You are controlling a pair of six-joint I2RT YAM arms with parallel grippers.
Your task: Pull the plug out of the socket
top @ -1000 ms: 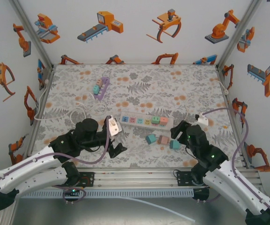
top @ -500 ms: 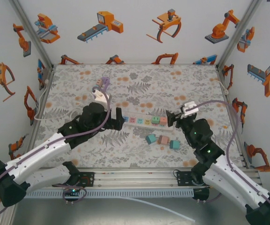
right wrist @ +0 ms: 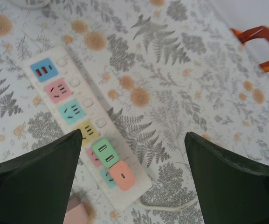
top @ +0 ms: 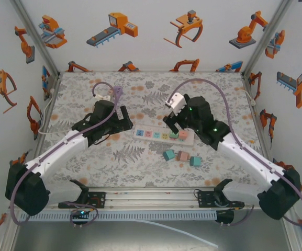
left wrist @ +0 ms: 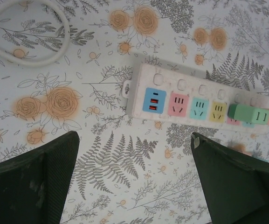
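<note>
Both arms have reached forward from the near edge to the white power strip [top: 156,134] at the middle of the worktop [top: 219,94]. The left tool [left wrist: 134,137] hangs at the strip's left end and the right tool [right wrist: 133,134] over its right end, each spread wide and gripping nothing. Two plugs sit in the right end of the strip: one green plug [left wrist: 246,113] and one salmon plug [right wrist: 122,176]. Three loose plugs [top: 182,156] lie just in front of it.

Matt white plastic power strip [left wrist: 199,106]; smooth green plastic plug [left wrist: 248,114] at 3 o'clock; matt printed table cover [left wrist: 101,158].
</note>
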